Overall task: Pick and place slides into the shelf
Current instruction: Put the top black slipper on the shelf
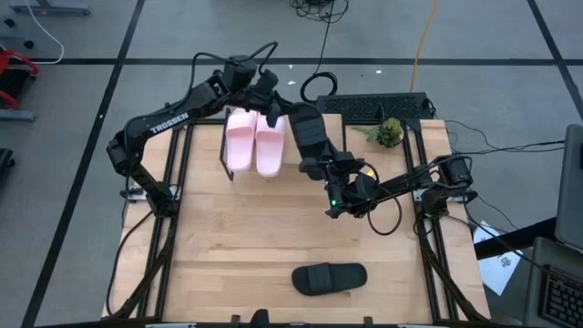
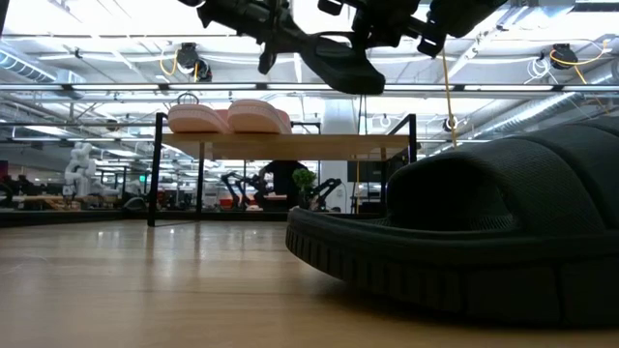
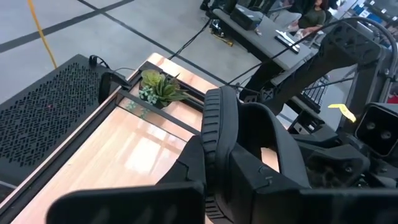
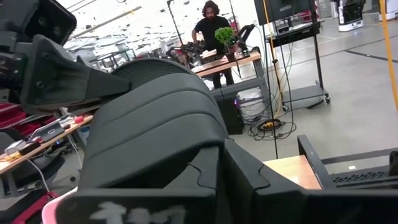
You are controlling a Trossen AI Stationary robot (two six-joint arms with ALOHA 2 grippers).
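Observation:
A black slide is held in the air between both grippers, above the shelf's right half. It also shows in the low view. My left gripper is shut on its far end. My right gripper is shut on its near end. The pale pink pair lies side by side, soles down, on the shelf's left half. The second black slide lies sole down on the table near the front edge. My left gripper pinches the black slide's far end between its two fingers, coming from the table's far left. The slide is lifted clear and stands on edge in the left wrist view, its ribbed sole rim showing. My right gripper pinches the slide's near end between its two fingers, just below the ribbed strap. It comes from the table's right and near side. The slide is clear of the shelf and the table.
A small green plant and a black perforated box stand at the table's far right. The shelf's black legs stand on the tabletop. A person stands in the room beyond the table.

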